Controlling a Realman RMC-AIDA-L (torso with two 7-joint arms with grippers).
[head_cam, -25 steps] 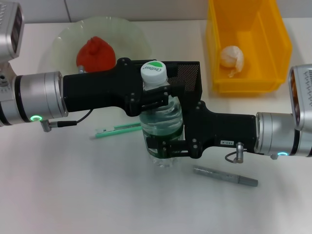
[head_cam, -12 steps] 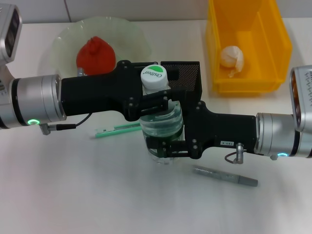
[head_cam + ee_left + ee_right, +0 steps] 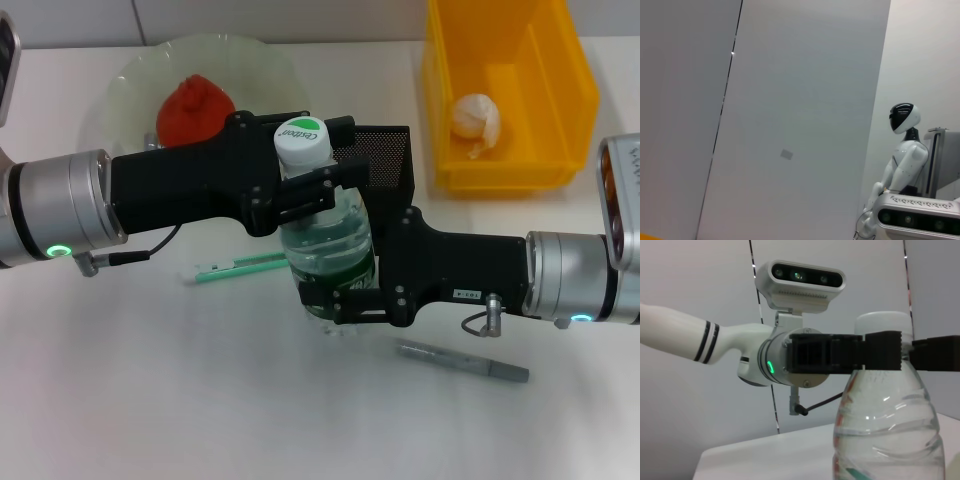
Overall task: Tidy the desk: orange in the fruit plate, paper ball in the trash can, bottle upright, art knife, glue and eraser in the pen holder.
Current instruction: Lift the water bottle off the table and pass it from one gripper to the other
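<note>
A clear water bottle [image 3: 328,245] with a white and green cap [image 3: 302,142] stands near upright at mid-table, its top leaning slightly left. My left gripper [image 3: 300,190] is shut on its neck and my right gripper [image 3: 335,300] is shut on its lower body. The right wrist view shows the bottle [image 3: 890,430] close up, with the left gripper [image 3: 880,352] clamped under the cap. The orange [image 3: 195,108] lies in the glass fruit plate [image 3: 130,75]. The paper ball [image 3: 474,118] lies in the yellow trash can [image 3: 580,90]. Behind the bottle stands the black mesh pen holder [image 3: 385,150]. The eraser is out of view.
A slim green stick-shaped item [image 3: 240,265] lies on the table under my left arm. A grey stick-shaped item [image 3: 462,362] lies in front of my right arm. The left wrist view shows a wall, a white humanoid figure [image 3: 900,160] far off and, close by, my right arm's camera.
My left arm has drawn back to the left, taking the bottle's cap left and slightly away. The right gripper has stayed at the bottle's base.
</note>
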